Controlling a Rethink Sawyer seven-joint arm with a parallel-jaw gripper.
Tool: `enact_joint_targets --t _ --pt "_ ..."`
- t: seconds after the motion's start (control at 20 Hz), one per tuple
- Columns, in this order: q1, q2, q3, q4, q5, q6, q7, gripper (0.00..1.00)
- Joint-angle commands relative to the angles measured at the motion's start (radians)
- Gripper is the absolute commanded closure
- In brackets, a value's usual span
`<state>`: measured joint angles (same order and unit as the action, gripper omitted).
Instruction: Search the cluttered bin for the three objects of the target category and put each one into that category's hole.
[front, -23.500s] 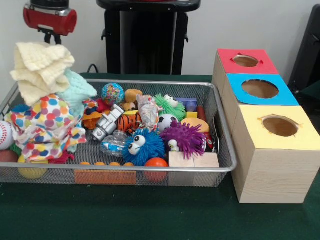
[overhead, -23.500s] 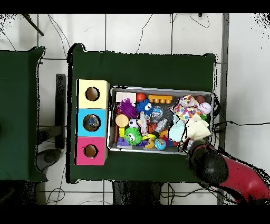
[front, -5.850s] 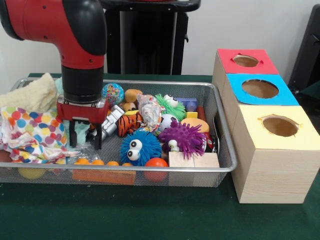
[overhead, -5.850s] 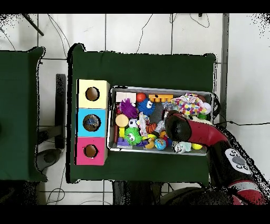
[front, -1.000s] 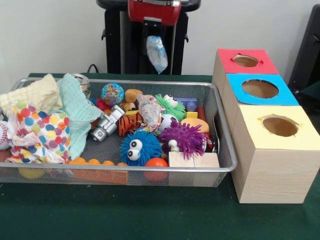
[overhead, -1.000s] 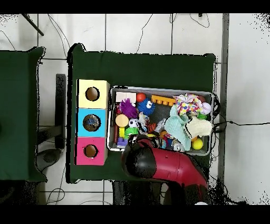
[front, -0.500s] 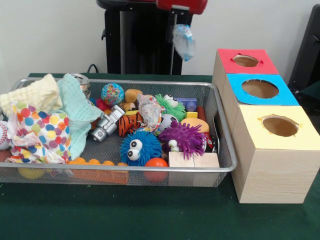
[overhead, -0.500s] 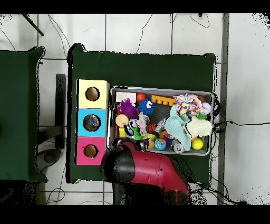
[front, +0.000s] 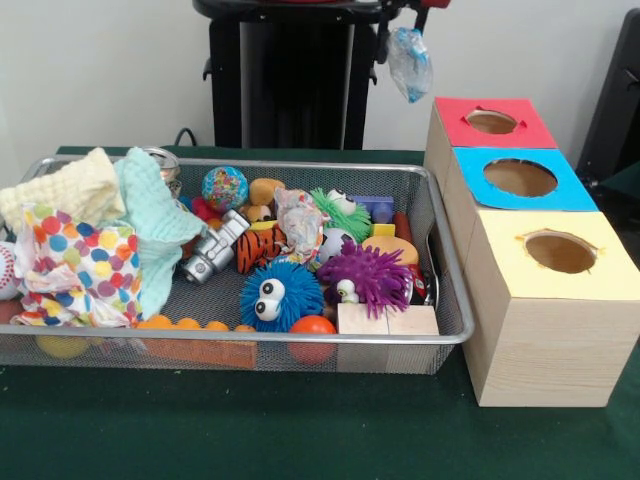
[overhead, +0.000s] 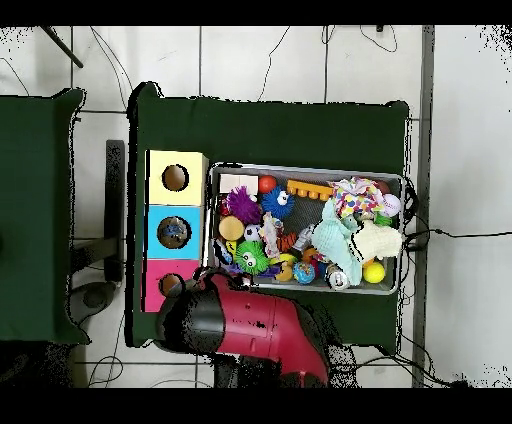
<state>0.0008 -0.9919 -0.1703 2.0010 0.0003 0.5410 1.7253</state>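
The claw (front: 404, 12) was clamped on the top of a bottle (front: 410, 62), which hung freely in the air at about 11 o'clock from the red box (front: 492, 122), not yet above its hole. The main risk, I think, was that the thin wall could slip out of the pinch, or that the swinging bottle could catch the rim of the hole and drop on the desk (front: 300, 425). The bottle looked clear, crumpled and small, with some blue on it. The bin (front: 452, 330) below stayed full of toys.
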Motion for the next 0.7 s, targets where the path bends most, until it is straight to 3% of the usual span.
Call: enact_joint_targets --t 0.05,0.35,0.7 --pt "0.045 0.051 -0.044 -0.074 0.067 0.066 0.331 1.0" --pt "0.094 0.109 -0.053 -0.098 0.101 0.018 0.383 1.0" --pt "0.139 0.148 -0.072 -0.152 0.119 0.039 0.424 1.0"
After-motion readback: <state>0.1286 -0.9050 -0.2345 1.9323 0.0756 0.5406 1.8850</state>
